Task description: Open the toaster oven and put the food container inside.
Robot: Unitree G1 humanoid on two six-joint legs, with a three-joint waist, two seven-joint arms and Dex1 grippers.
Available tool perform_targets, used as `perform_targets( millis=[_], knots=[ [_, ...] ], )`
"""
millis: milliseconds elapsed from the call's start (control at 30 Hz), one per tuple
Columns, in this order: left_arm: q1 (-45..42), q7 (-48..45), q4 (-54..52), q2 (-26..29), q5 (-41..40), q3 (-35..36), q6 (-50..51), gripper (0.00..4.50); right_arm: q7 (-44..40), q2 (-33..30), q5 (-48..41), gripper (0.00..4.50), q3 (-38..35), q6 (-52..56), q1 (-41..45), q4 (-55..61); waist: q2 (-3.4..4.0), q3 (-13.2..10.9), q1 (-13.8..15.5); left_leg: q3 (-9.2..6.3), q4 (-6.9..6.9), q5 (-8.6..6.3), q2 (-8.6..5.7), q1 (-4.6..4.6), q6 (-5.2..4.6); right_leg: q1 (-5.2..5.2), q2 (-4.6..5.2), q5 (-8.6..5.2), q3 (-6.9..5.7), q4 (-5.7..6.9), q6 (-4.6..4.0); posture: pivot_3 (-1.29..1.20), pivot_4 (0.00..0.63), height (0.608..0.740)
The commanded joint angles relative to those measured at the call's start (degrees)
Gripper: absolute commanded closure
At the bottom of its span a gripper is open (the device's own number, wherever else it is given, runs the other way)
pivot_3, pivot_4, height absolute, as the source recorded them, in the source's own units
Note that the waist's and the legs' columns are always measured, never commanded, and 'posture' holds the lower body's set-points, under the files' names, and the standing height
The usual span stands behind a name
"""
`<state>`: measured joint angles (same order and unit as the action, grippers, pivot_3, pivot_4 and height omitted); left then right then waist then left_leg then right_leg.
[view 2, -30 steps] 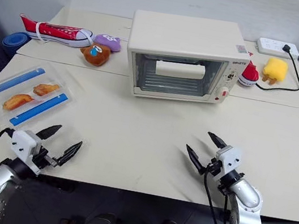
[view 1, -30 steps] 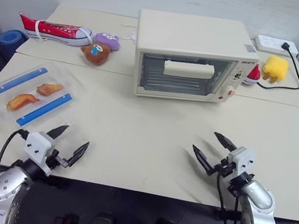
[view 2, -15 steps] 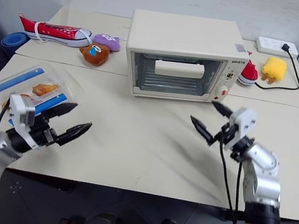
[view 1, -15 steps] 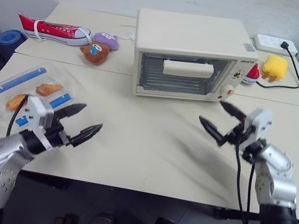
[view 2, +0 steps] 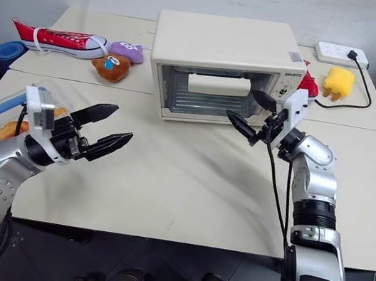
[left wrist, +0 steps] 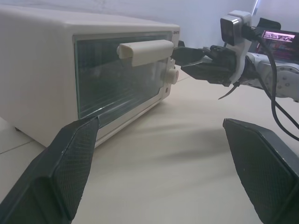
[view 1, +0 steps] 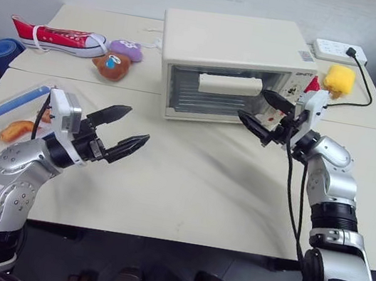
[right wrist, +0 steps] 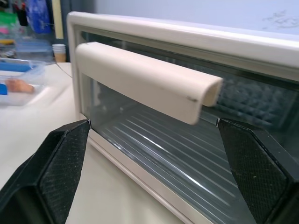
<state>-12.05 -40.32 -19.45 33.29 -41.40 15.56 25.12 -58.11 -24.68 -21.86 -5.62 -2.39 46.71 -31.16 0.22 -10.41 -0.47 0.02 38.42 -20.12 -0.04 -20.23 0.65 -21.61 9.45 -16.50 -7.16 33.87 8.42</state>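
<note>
A: Head views: cream desk (view 1: 196, 178), second one butted behind, grey wall at the far side. Toaster oven (view 1: 233, 65) sits centre-far with its door shut. Food container (view 1: 16, 112) near the left edge, partly hidden by the left arm.

B: End effectors?

A: Left end effector (view 1: 119, 131) spread, empty, above the desk. Right end effector (view 1: 266, 115) spread, empty, just in front of the oven door's right end.

B: Wrist views?

A: Left wrist: oven front and handle (left wrist: 145, 48). Right wrist: handle (right wrist: 145, 79) close up between the spread fingers, not touching; container (right wrist: 21, 86) cut off at the frame's edge.
</note>
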Motion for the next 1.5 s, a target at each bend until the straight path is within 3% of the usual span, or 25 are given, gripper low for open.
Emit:
perform_targets(
  millis=[33, 233, 433, 700, 1033, 1333, 1500],
  knots=[
    [1.56, 0.67, -1.61, -0.02, 1.04, 0.13, -0.48, 0.0, -3.54, -0.71, -1.37, 0.01, 0.38, 0.14, -1.26, 5.91, 0.01, 0.0, 0.0, 0.0, 0.0, 0.0, 0.0, 0.0, 0.0, 0.0, 0.0, 0.0, 0.0, 0.0, 0.0, 0.0, 0.15, 0.74],
    [0.73, 1.54, 0.19, -0.48, 1.59, 0.19, -0.61, 0.0, -6.71, -3.87, -1.22, 0.01, -0.25, -1.08, -9.06, 13.48, 0.0, -0.01, 0.36, -0.02, 0.02, 0.0, -0.01, -0.03, 0.0, 0.0, 0.0, 0.0, 0.0, -0.02, 0.0, 0.0, 0.15, 0.74],
    [-6.5, 1.03, 6.53, -3.31, 2.48, -1.42, -2.77, 1.9, -7.67, -5.17, 1.59, 0.0, 0.97, -5.13, -13.95, 14.71, 0.0, -0.01, 0.42, 0.0, 0.15, 0.0, -0.02, -0.02, 0.01, 0.01, 0.0, 0.01, 0.03, 0.06, 0.01, 0.0, 0.15, 0.74],
    [-21.95, -4.06, 24.55, -6.13, 7.87, -4.48, -9.81, 4.43, -7.09, -3.88, 2.16, 0.0, 1.34, -7.03, -13.81, 13.81, -0.01, -0.02, 0.32, 0.0, 0.15, -0.01, -0.04, -0.04, 0.01, 0.0, -0.01, 0.01, -0.02, 0.05, 0.02, 0.0, 0.15, 0.74],
    [-33.06, -7.75, 40.21, -11.94, 16.17, -11.61, -14.77, 4.47, -5.8, -4.93, 3.32, 0.0, 0.8, -8.38, -15.42, 13.63, -0.04, -0.03, 0.3, 0.0, 0.17, -0.01, -0.05, -0.08, 0.0, 0.0, -0.01, 0.02, -0.06, 0.02, 0.04, 0.0, 0.15, 0.74],
    [-28.48, -10.52, 36.87, -10.81, 20.42, -15.6, -14.04, 4.47, -2.37, -10.92, 0.21, 0.0, -9.69, -10.27, -35.04, 20.86, -0.08, -0.06, 0.86, -0.03, 0.23, -0.01, -0.06, -0.15, -0.01, 0.0, 0.0, 0.03, -0.1, 0.01, 0.06, 0.0, 0.15, 0.74],
    [-24.56, -7.26, 34.24, -11.52, 22.85, -17.03, -12.4, 4.47, -1.67, -13.13, -2.16, 0.0, -15.5, -9.5, -44.9, 24.7, -0.09, -0.06, 1.16, 0.04, 0.27, -0.02, -0.05, -0.07, -0.02, 0.03, 0.0, 0.03, -0.01, 0.07, 0.06, 0.0, 0.15, 0.74]
  ],
)
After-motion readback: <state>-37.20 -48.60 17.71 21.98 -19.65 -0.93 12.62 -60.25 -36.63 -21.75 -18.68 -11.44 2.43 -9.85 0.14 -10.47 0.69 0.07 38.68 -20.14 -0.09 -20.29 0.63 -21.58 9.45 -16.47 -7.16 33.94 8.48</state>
